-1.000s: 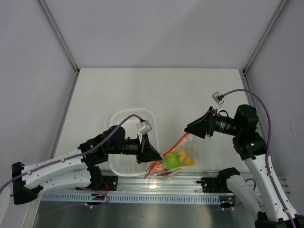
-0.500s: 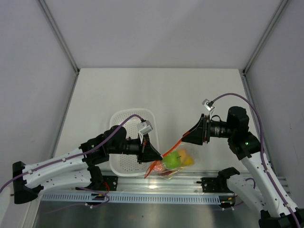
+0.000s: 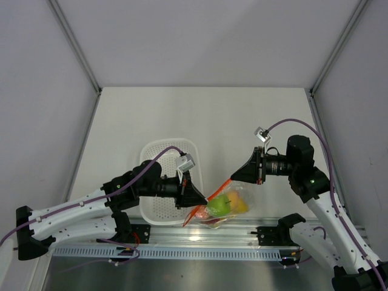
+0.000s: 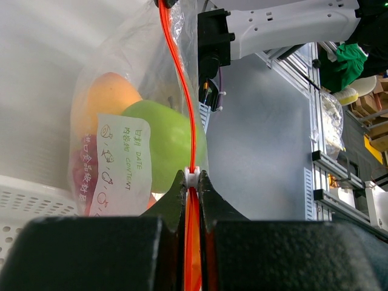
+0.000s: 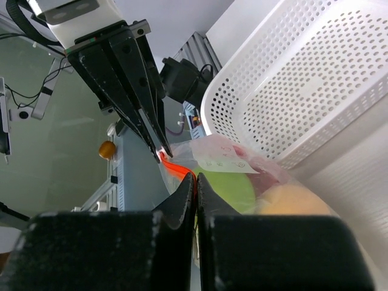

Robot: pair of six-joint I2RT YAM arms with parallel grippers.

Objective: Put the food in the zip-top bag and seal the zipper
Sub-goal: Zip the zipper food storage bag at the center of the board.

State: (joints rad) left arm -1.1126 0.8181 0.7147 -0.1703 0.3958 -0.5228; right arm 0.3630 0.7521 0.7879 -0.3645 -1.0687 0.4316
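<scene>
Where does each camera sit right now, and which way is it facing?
Top view: fixed above and behind the arms, looking down on the table; both arms show, with the bag between the left gripper and the right gripper.
Left wrist: looks along its own shut fingers, up the zipper past the apple.
Right wrist: looks over its own shut fingers toward the left gripper, bag and basket.
Shared: both wrist views show the zipper, with each gripper shut on it.
</scene>
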